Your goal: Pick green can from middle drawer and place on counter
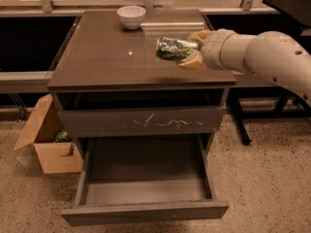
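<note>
The green can (171,48) lies on its side in my gripper (190,48), held above the right part of the counter (107,57). The gripper's tan fingers (193,60) are shut on the can, one above and one below it. My white arm reaches in from the right. The middle drawer (146,181) is pulled open below, and its grey floor holds nothing.
A white bowl (131,16) stands at the back of the counter. The drawer above, with white scratches on its front (141,123), is slightly ajar. A cardboard box (46,142) with a green lump sits on the floor at the left. A dark table leg (238,120) stands at the right.
</note>
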